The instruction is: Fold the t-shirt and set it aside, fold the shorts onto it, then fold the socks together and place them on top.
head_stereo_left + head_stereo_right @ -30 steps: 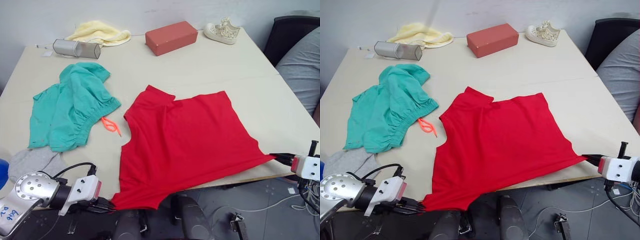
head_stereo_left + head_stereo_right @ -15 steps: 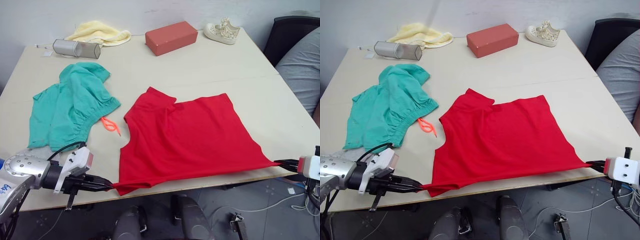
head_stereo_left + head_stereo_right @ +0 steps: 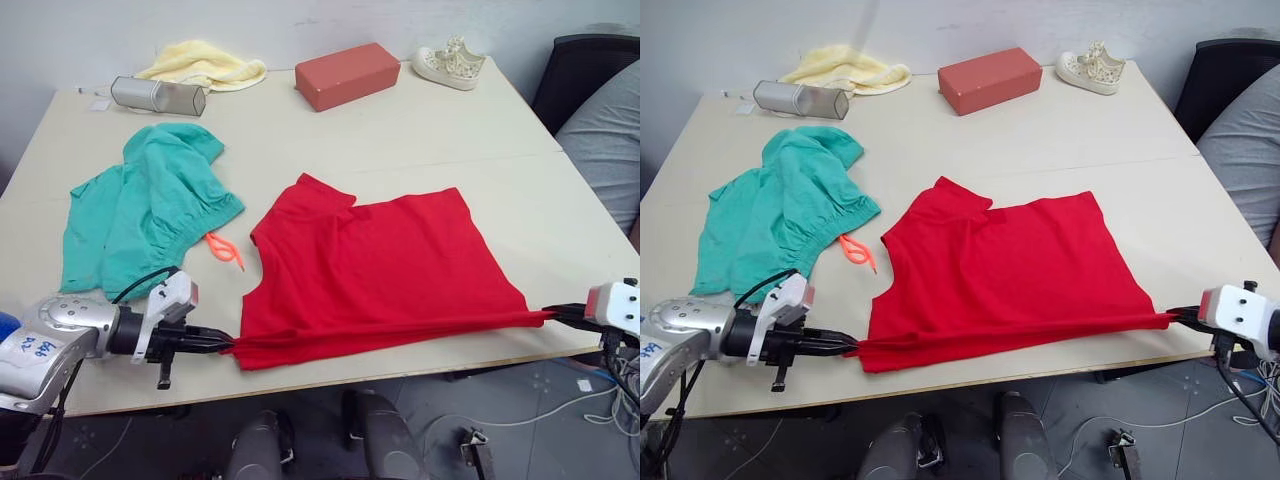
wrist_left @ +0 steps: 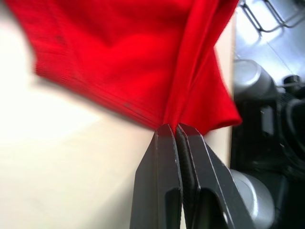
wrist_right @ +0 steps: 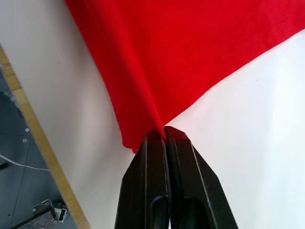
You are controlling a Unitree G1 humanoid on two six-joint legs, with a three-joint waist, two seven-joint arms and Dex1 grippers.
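Observation:
The red t-shirt lies spread near the table's front edge, its near side pulled taut between my two grippers. My left gripper is shut on the near side's left end, seen close in the left wrist view. My right gripper is shut on the right corner, also pinched in the right wrist view. The teal shorts lie crumpled to the left, orange drawstring trailing out. The socks are hidden behind my left arm.
At the table's far side sit a red-brown box, a cream shoe, a pale yellow cloth and a grey mesh case. A black chair stands at the right.
My left gripper has drawn the shirt's near side inward over the table. The front of the shirt now lies folded along a taut line.

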